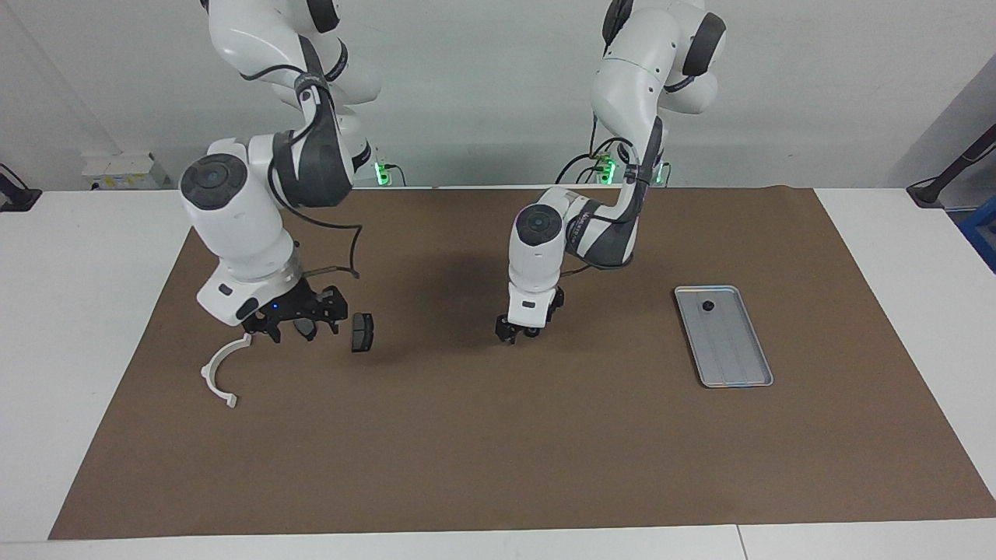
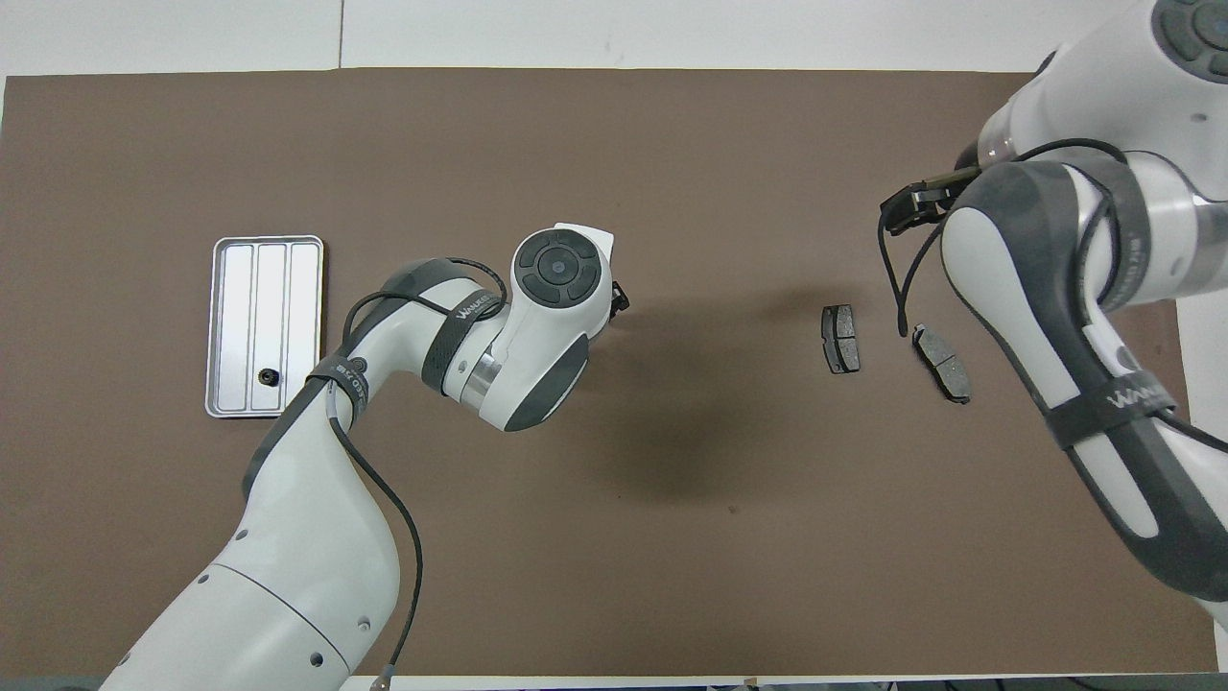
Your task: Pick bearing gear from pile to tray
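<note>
One brown mat (image 1: 498, 435) on white table (image 1: 85, 311), grey wall (image 1: 482, 93).

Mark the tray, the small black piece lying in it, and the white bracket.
tray (image 1: 735, 365): facing view, bare ridged floor toward its end farther from the robots.
small black piece (image 1: 707, 306): facing view, centre of its top.
white bracket (image 1: 212, 372): facing view, middle of its curved band.

both arms are glossy white with dark grey joint sections and round dark grey caps on the wrist joints. thin black cables loop along them, held by black straps with white lettering. the left gripper (image 1: 519, 333) and the right gripper (image 1: 292, 317) are black.
</note>
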